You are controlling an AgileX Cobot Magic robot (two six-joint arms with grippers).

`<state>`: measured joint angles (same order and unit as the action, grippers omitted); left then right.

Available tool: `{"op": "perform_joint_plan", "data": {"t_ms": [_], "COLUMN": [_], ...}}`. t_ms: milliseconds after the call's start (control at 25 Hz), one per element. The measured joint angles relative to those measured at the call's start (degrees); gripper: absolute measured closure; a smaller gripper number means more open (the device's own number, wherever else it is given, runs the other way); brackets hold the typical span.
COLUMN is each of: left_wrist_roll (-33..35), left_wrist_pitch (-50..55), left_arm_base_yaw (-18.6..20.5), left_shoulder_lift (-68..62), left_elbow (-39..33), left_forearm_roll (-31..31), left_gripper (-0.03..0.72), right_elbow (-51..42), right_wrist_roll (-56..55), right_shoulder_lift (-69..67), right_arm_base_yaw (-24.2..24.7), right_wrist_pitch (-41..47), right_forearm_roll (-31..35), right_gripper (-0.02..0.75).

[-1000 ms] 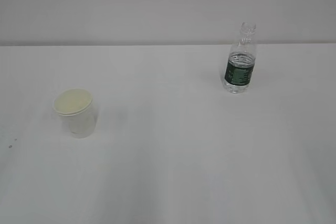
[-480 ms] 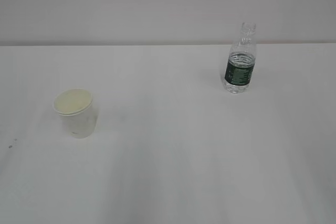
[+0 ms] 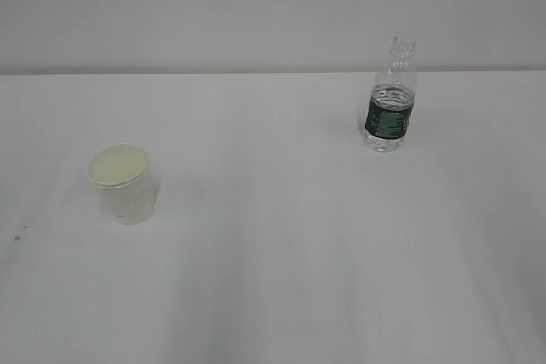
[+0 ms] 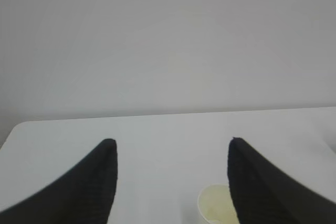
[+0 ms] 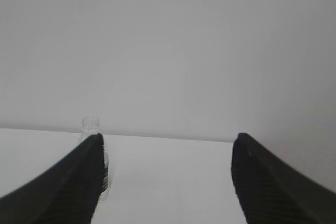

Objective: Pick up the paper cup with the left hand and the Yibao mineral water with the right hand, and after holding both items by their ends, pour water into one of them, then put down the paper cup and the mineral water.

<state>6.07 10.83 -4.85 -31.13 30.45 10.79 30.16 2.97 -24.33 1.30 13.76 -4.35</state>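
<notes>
Cup and bottle haven't moved; left claw (image 4: 170, 150), right claw (image 5: 167, 145) level, gaping, empty.

Matt paper cup (image 3: 122, 183); clear ribbed plastic bottle (image 3: 392, 100).

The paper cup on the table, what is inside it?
The paper cup stands upright; only its cream-coloured inside shows. No water is visible, but its near wall hides the bottom.
</notes>
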Motion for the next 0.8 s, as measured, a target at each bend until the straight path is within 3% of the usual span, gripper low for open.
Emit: {"op": "perform_joint_plan", "data": {"t_ms": [440, 800], "left_wrist_roll": [0.0, 0.0], "left_wrist_pitch": [-5.06, -11.35], "left_arm_base_yaw": [0.0, 0.0], "left_shoulder_lift": [-3.32, -9.65], "left_elbow": [-4.44, -4.96], "left_forearm_roll": [2.76, 0.17], "left_gripper": [0.238, 0.242], "right_elbow": [-1.9, -2.17], "right_wrist_roll": [0.0, 0.0], "right_shoulder_lift": [-5.09, -9.13], "right_arm_base_yaw": [0.0, 0.0], "right_wrist_pitch": [-4.09, -7.47], "right_forearm_roll": [-0.1, -0.56], "right_gripper": [0.167, 0.167]}}
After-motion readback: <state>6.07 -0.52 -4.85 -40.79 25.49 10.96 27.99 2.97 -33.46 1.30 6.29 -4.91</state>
